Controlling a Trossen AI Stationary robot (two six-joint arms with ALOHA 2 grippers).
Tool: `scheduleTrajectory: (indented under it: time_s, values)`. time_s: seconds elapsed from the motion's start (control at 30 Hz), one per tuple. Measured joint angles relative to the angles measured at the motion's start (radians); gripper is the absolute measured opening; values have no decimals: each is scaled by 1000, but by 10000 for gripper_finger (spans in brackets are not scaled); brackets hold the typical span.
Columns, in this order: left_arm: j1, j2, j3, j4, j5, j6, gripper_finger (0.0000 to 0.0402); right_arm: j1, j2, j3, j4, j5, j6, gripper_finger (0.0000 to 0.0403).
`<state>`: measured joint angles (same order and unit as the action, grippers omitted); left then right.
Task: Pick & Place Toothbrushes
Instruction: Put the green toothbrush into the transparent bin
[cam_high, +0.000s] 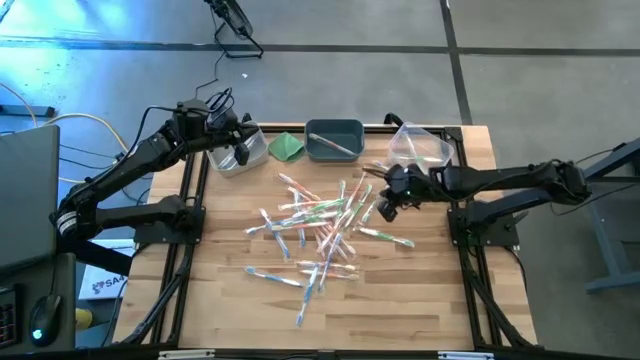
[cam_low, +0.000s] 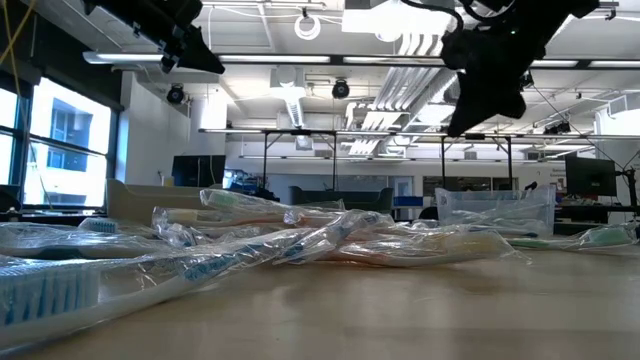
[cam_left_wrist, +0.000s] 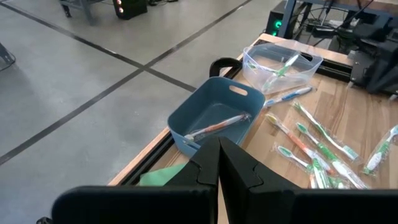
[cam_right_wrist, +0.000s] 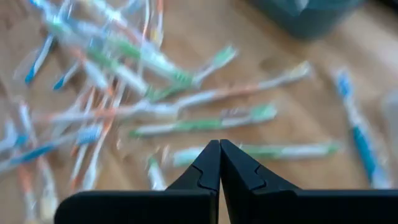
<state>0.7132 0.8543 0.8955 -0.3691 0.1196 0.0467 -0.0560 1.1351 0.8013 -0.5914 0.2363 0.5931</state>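
Note:
Several toothbrushes (cam_high: 320, 230) in clear wrappers lie scattered flat on the middle of the wooden table. My right gripper (cam_high: 385, 208) hangs shut above the right side of that pile, tilted down toward it, with nothing between its fingers (cam_right_wrist: 219, 146). At the far left my left gripper (cam_high: 243, 150) hovers shut and empty over a clear bin (cam_high: 232, 160); its shut fingertips (cam_left_wrist: 219, 144) show in the left wrist view. One orange toothbrush (cam_left_wrist: 217, 126) lies in the blue bin (cam_high: 334, 140), and a green one (cam_left_wrist: 281, 65) in the clear bin (cam_high: 418, 145) at the far right.
A folded green cloth (cam_high: 287, 146) lies between the left clear bin and the blue bin, along the far edge. Black frame rails (cam_high: 470, 260) run along the table's left and right sides. The near part of the table (cam_high: 400, 310) is bare wood.

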Motion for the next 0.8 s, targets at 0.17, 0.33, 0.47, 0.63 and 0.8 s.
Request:
scheduleTrajectory:
  time_s: [0.17,0.33,0.47,0.63,0.8]
  values:
    - [0,0,0,0,0,0,0,49,0,0,-91,-80,85,2]
    - [0,0,0,0,0,0,0,91,0,0,-164,-130,144,2]
    - [0,0,0,0,0,0,0,123,0,0,-199,-201,180,2]
    - [0,0,0,1,-32,29,0,163,0,0,-201,-216,225,2]
    - [0,1,0,5,-34,32,0,189,34,0,-201,-217,304,2]
